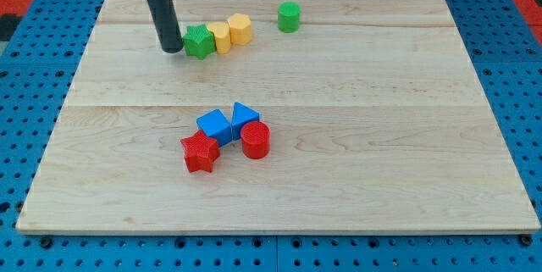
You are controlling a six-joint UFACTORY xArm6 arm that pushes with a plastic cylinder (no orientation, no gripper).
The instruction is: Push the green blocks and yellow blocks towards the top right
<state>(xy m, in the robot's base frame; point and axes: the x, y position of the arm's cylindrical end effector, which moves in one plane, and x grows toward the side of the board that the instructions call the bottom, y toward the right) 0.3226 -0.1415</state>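
Observation:
A green star block (200,42), a yellow heart-like block (220,36) and a yellow hexagon block (240,29) lie in a touching row near the view's top, left of centre. A green cylinder (289,16) stands alone further right, near the top edge. My tip (172,48) rests on the board just left of the green star, close to it or touching it; contact cannot be told. The dark rod rises from there to the view's top.
A cluster sits near the board's middle: a blue cube (213,125), a blue triangular block (245,117), a red cylinder (255,140) and a red star (199,152). The wooden board (406,136) lies on a blue pegboard surface.

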